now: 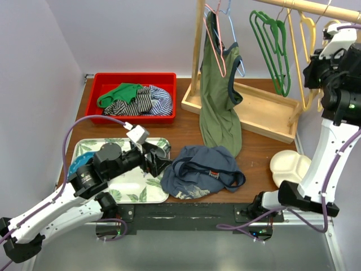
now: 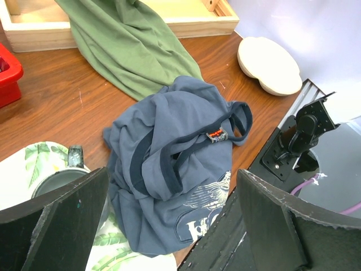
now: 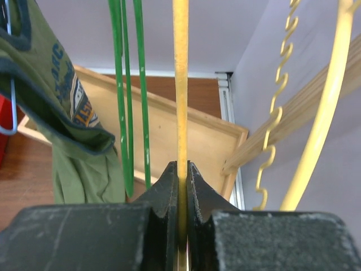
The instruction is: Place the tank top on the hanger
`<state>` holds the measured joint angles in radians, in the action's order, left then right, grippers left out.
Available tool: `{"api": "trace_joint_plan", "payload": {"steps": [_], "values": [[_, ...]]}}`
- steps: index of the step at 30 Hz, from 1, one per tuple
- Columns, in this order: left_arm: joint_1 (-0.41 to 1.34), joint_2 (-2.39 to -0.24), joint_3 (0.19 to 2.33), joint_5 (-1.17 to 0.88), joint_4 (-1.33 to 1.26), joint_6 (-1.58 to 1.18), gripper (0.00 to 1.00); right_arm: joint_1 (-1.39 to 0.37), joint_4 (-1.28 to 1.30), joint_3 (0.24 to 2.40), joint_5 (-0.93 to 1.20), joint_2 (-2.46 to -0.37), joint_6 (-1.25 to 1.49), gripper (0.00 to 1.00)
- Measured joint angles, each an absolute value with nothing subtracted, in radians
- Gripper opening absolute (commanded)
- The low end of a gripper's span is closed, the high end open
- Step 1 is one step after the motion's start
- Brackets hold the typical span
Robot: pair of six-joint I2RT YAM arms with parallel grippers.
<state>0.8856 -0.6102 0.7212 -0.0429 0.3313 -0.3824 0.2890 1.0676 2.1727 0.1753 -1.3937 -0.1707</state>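
Note:
The navy-blue tank top (image 1: 203,169) lies crumpled on the table's near edge, its pale print showing in the left wrist view (image 2: 169,169). My left gripper (image 1: 161,164) is open and empty just left of it, and in its own view (image 2: 172,183) the jaws stand wide on either side of the cloth. The thin mustard-yellow hanger (image 1: 305,100) hangs from the wooden rail (image 1: 316,7) at the back right. My right gripper (image 1: 309,73) is raised to it and shut on its thin bar (image 3: 180,84), with the fingertips pinching the bar in the right wrist view (image 3: 181,169).
An olive-green tank top (image 1: 217,96) hangs on a light-blue hanger, green hangers (image 1: 276,51) beside it. A notched yellow hanger (image 3: 276,101) hangs right of the held one. There are also a red bin (image 1: 135,75) of clothes, a leaf-print tray (image 1: 130,186), a mug (image 2: 62,178), a white dish (image 1: 287,166) and the rack's wooden base (image 1: 259,113).

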Motion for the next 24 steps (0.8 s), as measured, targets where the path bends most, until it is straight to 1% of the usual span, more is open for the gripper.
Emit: {"api": "trace_joint_plan", "payload": {"steps": [3, 9, 16, 19, 21, 24], "values": [[0.886, -0.612, 0.722, -0.037, 0.331, -0.382, 1.00, 0.289, 1.071, 2.089, 0.169, -1.327, -0.187, 0.00], [0.886, -0.636, 0.734, -0.021, 0.339, -0.372, 1.00, 0.289, 1.090, 1.917, 0.113, -1.127, -0.209, 0.00], [0.886, -0.702, 0.844, -0.015, 0.369, -0.293, 1.00, 0.330, 1.100, 1.847, 0.025, -0.863, -0.223, 0.00], [0.886, -0.727, 0.915, -0.014, 0.379, -0.239, 1.00, 0.334, 1.121, 1.866, 0.062, -0.778, -0.249, 0.00], [0.886, -0.728, 0.956, -0.014, 0.381, -0.194, 1.00, 0.334, 1.143, 1.896, 0.122, -0.757, -0.274, 0.00], [0.886, -0.708, 0.995, -0.017, 0.382, -0.128, 1.00, 0.334, 1.182, 1.921, 0.281, -0.751, -0.331, 0.00]]}}
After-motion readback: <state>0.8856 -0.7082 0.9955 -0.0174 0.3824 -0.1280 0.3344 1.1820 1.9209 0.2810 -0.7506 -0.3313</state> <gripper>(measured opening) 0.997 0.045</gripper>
